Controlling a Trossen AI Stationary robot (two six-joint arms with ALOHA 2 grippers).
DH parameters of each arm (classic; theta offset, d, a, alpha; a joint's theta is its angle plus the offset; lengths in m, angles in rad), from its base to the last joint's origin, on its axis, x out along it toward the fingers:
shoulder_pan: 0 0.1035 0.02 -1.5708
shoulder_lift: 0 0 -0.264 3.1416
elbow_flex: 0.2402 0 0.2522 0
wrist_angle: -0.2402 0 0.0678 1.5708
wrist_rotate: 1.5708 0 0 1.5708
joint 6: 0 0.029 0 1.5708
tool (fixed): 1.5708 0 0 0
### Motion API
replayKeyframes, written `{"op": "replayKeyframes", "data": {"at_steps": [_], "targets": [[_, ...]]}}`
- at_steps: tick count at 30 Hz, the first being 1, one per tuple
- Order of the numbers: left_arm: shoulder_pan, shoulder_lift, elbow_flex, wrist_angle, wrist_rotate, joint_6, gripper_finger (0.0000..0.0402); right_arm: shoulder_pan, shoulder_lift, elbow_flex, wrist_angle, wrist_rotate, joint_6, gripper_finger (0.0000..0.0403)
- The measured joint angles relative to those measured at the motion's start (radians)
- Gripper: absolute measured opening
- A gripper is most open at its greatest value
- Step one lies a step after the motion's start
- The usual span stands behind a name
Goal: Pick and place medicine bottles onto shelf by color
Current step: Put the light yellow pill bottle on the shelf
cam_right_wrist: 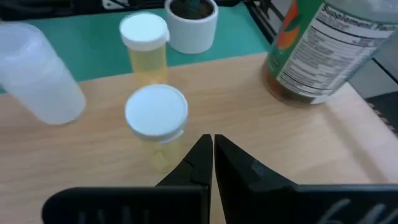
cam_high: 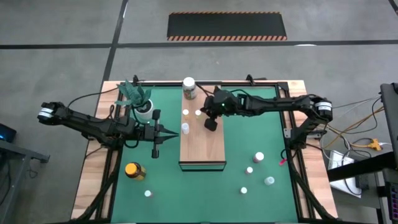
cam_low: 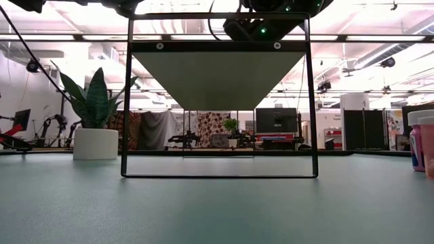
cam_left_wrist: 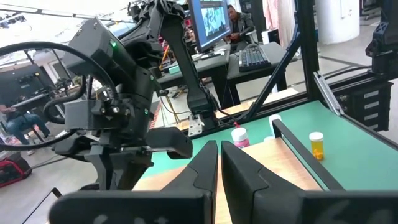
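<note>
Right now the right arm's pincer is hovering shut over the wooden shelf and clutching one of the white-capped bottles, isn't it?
Not quite. The right pincer is shut over the shelf, but it holds nothing: the right wrist view shows its fingers pressed together with no bottle between them. The nearest white-capped bottle stands upright on the shelf just ahead of the fingertips, free of them.

The high view looks straight down on the whole worktop [cam_high: 249, 186]. The low view faces level across it. Only the right wrist view looks closely onto the shelf [cam_high: 202, 144].
</note>
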Motion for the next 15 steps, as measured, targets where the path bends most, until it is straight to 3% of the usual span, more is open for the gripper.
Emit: {"op": "replayKeyframes", "data": {"at_steps": [15], "targets": [[0.0,0.0,0.0,0.0,0.0,0.0,0.0003,0.004,0.0,0.0,0.006,-0.042,0.026,0.0009]]}}
